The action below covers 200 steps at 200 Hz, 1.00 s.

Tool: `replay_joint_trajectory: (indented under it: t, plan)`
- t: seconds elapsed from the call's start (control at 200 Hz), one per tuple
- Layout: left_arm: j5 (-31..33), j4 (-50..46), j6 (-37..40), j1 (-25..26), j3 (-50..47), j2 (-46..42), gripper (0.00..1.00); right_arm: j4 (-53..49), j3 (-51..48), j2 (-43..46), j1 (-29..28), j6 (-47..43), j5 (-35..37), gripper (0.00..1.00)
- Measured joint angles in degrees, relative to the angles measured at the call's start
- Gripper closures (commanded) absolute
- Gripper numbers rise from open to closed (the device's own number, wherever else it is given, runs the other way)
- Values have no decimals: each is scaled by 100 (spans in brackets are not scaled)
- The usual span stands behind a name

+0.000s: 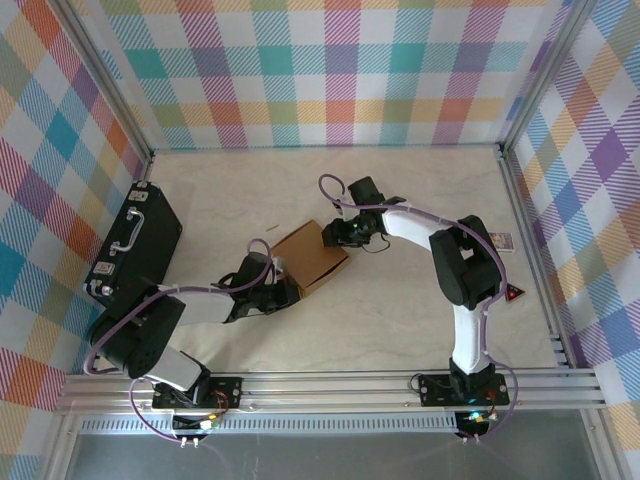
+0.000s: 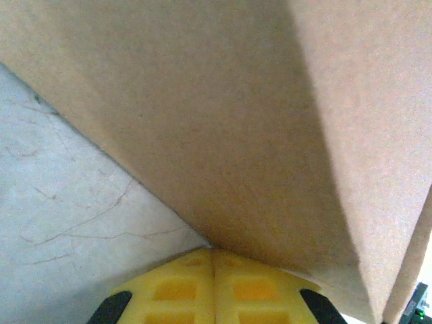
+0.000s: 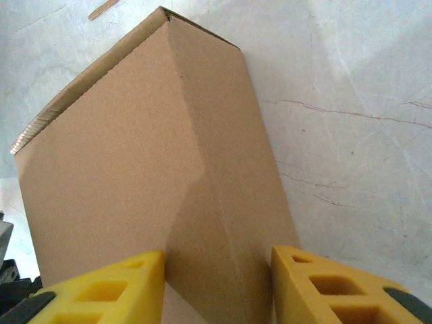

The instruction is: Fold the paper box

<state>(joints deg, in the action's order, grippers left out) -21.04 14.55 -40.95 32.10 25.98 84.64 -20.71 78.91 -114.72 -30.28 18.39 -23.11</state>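
Note:
The paper box (image 1: 312, 257) is a small, closed-looking brown cardboard box lying on the pale table (image 1: 420, 310) between my two arms. My left gripper (image 1: 285, 290) is at its near-left side. In the left wrist view its yellow fingers (image 2: 175, 290) are shut flat against each other, with their tips at the box (image 2: 223, 121) where its lower edge meets the table. My right gripper (image 1: 333, 236) is at the box's far-right corner. It (image 3: 217, 253) stands open, straddling one long edge of the box (image 3: 121, 169), a finger to each side of that edge.
A black hard case (image 1: 135, 245) with a handle lies along the left wall. A small printed packet (image 1: 502, 241) and a red marker (image 1: 514, 293) sit near the right rail. A cardboard scrap (image 3: 102, 8) lies beyond the box. Checked walls enclose the table.

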Motion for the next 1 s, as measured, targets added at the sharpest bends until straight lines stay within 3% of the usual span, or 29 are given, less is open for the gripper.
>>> replay_joint_trajectory:
  t: [0.245,0.485,0.745,0.915,1.0]
  plan:
    - [444,-1296,595,-216,114,-1088,81,-411,2,79,-70,-17,-13,56]
    - [925,-2345,918,-702,494,-1641,84,-619,4,120,-81,-109,4,55]
    - [988,-2682,1064,-1775,1139,-1255,90,-1056,278,131,2,-551,249,33]
    - [745,-2411,1095,-1912,1386,-404,100,-1252,1185,-175,219,-732,140,36]
    - [603,-2269,1080,-1915,1434,72,100,-1311,1867,-588,278,-807,42,39]
